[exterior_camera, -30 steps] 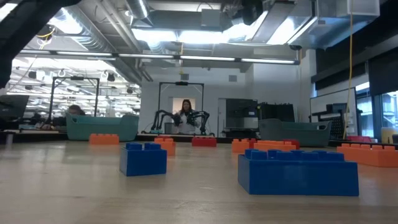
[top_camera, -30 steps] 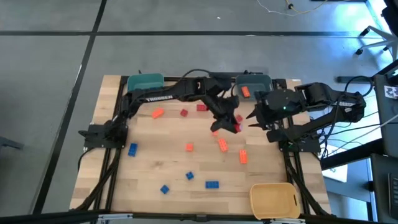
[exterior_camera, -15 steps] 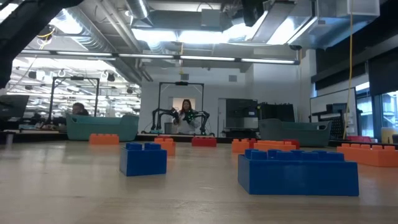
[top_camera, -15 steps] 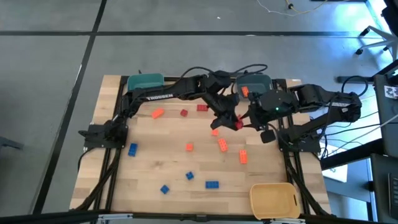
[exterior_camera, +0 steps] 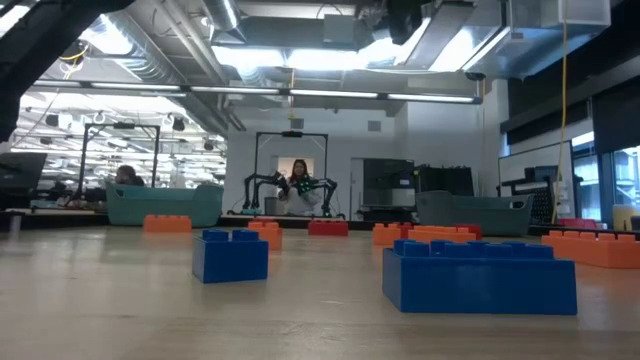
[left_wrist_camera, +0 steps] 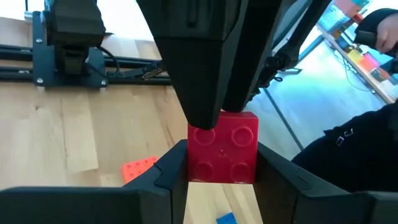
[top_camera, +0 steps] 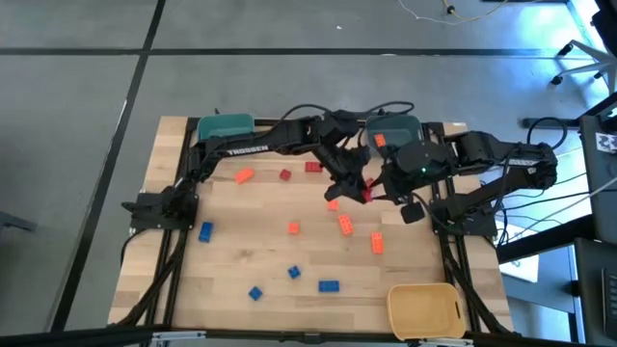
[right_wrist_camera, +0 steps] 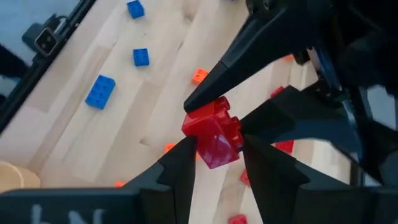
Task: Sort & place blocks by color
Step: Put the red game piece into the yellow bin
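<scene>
High view: left gripper point(top_camera: 358, 185) and right gripper point(top_camera: 378, 189) meet mid-table on the red block point(top_camera: 367, 192).
Left wrist: only the left gripper clamps the glossy, square, four-stud block, studs facing camera.
Right wrist: block tilted, off the wood.

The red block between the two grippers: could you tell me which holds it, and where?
Only the left gripper holds the red block, across opposite side faces; the right gripper has yet to close on it.

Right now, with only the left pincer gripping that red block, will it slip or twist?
The red block looks rigid and light, so it probably won't sag. Its smooth plastic sides may pivot between the left pincer fingers. The right pincer is at the block but has yet to close on it.
</scene>
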Tool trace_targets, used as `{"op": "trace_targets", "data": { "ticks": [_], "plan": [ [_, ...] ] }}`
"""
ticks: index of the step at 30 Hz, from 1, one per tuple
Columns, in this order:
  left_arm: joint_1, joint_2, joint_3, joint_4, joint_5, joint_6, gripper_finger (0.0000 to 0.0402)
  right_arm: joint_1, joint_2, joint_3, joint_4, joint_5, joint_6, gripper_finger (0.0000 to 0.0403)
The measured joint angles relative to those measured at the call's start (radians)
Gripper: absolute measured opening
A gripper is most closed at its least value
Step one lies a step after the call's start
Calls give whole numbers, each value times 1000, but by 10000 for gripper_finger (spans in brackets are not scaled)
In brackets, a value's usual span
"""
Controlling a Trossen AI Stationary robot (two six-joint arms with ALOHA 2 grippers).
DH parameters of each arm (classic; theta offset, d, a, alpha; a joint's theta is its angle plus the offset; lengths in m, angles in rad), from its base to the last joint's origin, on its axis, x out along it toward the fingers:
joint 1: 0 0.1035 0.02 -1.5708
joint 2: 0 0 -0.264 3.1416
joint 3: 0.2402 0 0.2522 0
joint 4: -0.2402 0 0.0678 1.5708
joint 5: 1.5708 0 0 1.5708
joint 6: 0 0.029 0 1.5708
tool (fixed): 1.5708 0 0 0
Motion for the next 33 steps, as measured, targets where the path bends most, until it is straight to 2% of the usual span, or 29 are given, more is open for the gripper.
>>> {"op": "trace_targets", "data": {
  "ticks": [7,12,33],
  "plan": [
    [3,0,0,-5,-11,0,131,0,0,0,-10,11,40,138],
    [3,0,0,-10,-13,-1,130,0,1,0,-19,-20,40,138],
    [12,0,2,-13,-13,23,130,23,11,0,-9,-20,-15,138]
  ]
}}
